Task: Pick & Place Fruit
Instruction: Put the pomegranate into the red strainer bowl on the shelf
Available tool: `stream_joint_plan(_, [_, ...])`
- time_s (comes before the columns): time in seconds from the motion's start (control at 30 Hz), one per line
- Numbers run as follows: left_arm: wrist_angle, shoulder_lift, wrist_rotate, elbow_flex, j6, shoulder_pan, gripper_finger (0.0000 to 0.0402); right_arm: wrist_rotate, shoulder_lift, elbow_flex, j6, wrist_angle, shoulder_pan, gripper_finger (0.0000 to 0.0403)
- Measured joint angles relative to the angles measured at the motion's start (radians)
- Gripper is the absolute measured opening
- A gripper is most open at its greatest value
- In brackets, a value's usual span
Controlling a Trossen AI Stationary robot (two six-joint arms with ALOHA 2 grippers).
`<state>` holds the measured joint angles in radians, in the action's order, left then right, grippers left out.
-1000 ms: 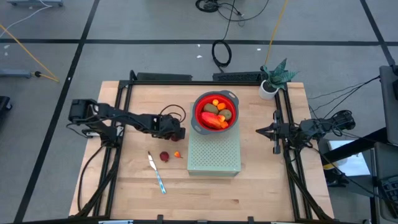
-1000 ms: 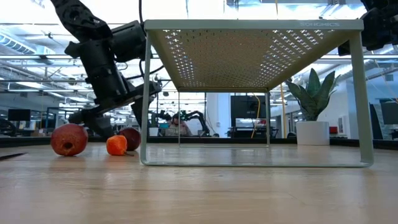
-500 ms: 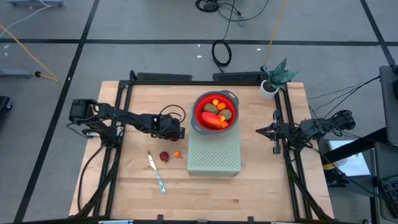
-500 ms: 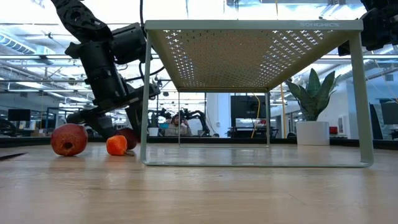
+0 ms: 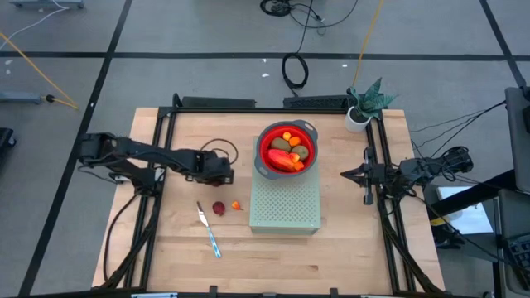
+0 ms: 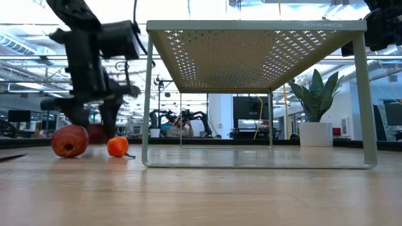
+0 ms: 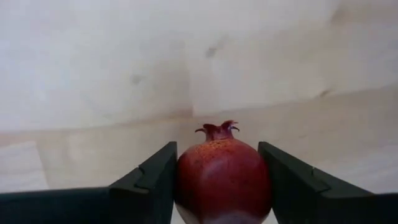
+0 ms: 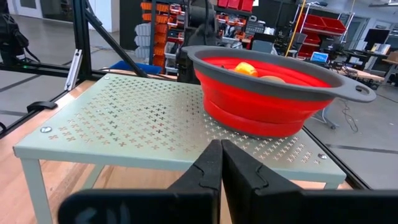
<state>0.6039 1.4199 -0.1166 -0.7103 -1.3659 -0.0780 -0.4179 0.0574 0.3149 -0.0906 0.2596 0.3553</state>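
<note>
My left gripper (image 5: 225, 172) is left of the green stand (image 5: 286, 207), shut on a dark red ball (image 7: 222, 180) with a small crown; it also shows in the low view (image 6: 97, 133). A second dark red ball (image 5: 219, 208) and a tiny orange ball (image 5: 236, 205) rest on the table. The red bowl (image 5: 267, 139) stands on the stand and holds the elongated red-orange fruit (image 5: 286, 159), brown-green ovals (image 5: 302, 152) and orange balls (image 5: 287, 136). My right gripper (image 5: 364, 175) is shut and empty at the table's right edge. My left gripper pinches the dark red ball by two opposite sides (image 7: 183, 180) between its two fingers (image 7: 155, 177). The fingers slant down from the table's left. The ball's crown (image 7: 217, 129) points away from the wrist. Whether the ball is clear of the table, I cannot tell.
A thin knife with a light-blue handle (image 5: 209, 232) lies near the loose ball, toward the near edge. A potted plant (image 5: 364, 103) stands at the far right corner. Bare wood lies along the near edge (image 5: 273, 261).
My left gripper has gone toward the table's left edge, away from the stand's leg, with the dark red ball between its fingers. The other dark red ball and the orange ball have stayed in place.
</note>
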Motion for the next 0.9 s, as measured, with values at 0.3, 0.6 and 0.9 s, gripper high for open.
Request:
stream_joint_plan(0.3, [0.124,-0.273,-0.181,-0.002,-0.058,0.002,0.0196,0.000,0.000,0.000,0.000,0.000,0.000,0.0000])
stream_joint_plan(0.6, [0.021,-0.498,-0.360,-0.003,0.005,0.050,0.0199,0.000,0.000,0.000,0.000,0.000,0.000,0.0000])
stream_joint_plan(0.9, [-0.344,-0.583,-0.409,-0.004,0.311,0.112,0.0200,0.000,0.000,0.000,0.000,0.000,0.000,0.0000])
